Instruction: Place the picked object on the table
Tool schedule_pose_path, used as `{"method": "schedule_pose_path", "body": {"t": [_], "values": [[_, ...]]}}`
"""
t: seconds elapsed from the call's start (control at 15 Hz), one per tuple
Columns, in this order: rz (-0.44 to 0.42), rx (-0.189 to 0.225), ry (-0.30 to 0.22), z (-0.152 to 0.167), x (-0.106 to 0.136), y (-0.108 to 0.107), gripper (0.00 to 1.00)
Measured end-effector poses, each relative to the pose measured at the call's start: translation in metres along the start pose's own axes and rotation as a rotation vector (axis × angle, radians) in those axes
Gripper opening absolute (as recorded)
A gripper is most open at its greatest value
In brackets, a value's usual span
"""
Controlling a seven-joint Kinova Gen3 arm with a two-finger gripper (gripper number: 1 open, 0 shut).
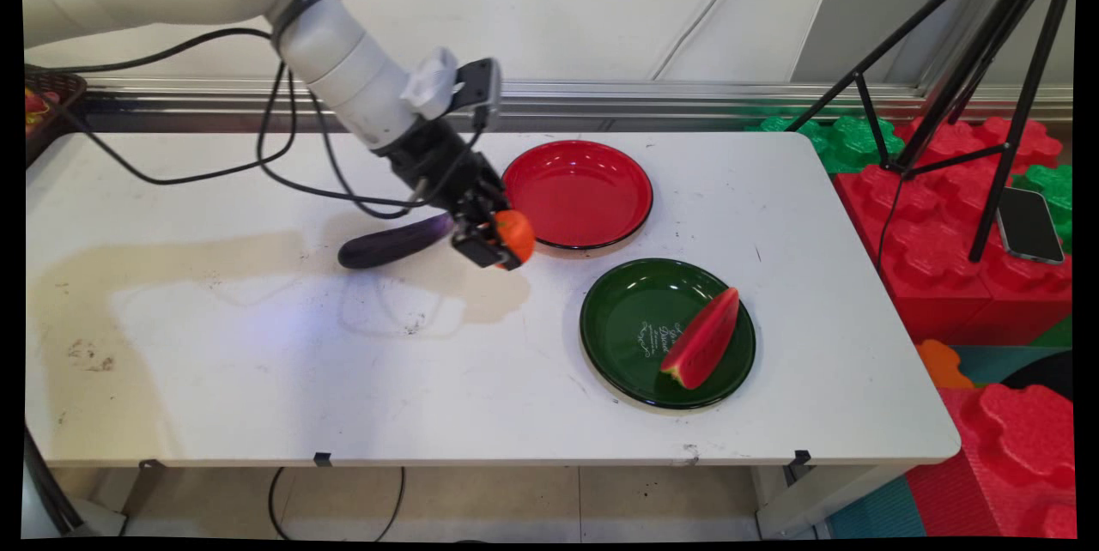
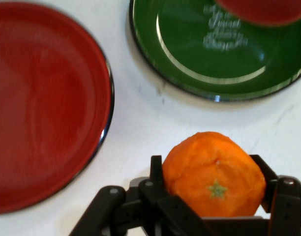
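Black robot hand (image 1: 500,244) pinching an orange (image 1: 515,234) between its two fingers, held just above a white table (image 1: 258,362). In the hand view, orange (image 2: 214,174) seen close up with its small green stem mark facing the camera, one finger (image 2: 157,169) pressed against each side of the fruit.

Landmark: a red plate (image 1: 577,193), bare, toward the far side of the table. Orange just off this plate's near-left rim, over bare table and not over the plate. In the hand view, red plate (image 2: 42,108) filling the left side.

Left of the red plate, behind the hand: a dark purple eggplant (image 1: 393,242) lying on its side on the table, partly hidden by the hand.

Nearer than the red plate and slightly to its right, close to it but apart: a green plate (image 1: 618,319) with pale lettering at its centre. On it, toward its right side, a watermelon slice (image 1: 704,338), red flesh upward.

Right of the table, well away from the red plate: large red and green foam blocks (image 1: 953,190), black tripod legs (image 1: 1013,105) and a phone (image 1: 1028,223) resting on the blocks.
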Motion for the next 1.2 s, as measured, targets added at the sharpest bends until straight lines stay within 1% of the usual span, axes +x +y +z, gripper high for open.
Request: {"method": "schedule_pose_path", "body": {"t": [0.2, 0.53, 0.87, 1.0, 1.07, 1.2], "values": [[-0.005, 0.006, -0.051, 0.000, -0.025, -0.006, 0.00], [-0.025, 0.010, -0.111, 0.015, -0.054, -0.015, 0.00], [-0.057, 0.012, -0.152, 0.037, -0.074, -0.022, 0.00], [-0.068, 0.011, -0.160, 0.043, -0.079, -0.023, 0.00], [-0.074, 0.010, -0.163, 0.045, -0.082, -0.024, 1.00], [-0.085, 0.008, -0.167, 0.049, -0.087, -0.025, 1.00]]}}
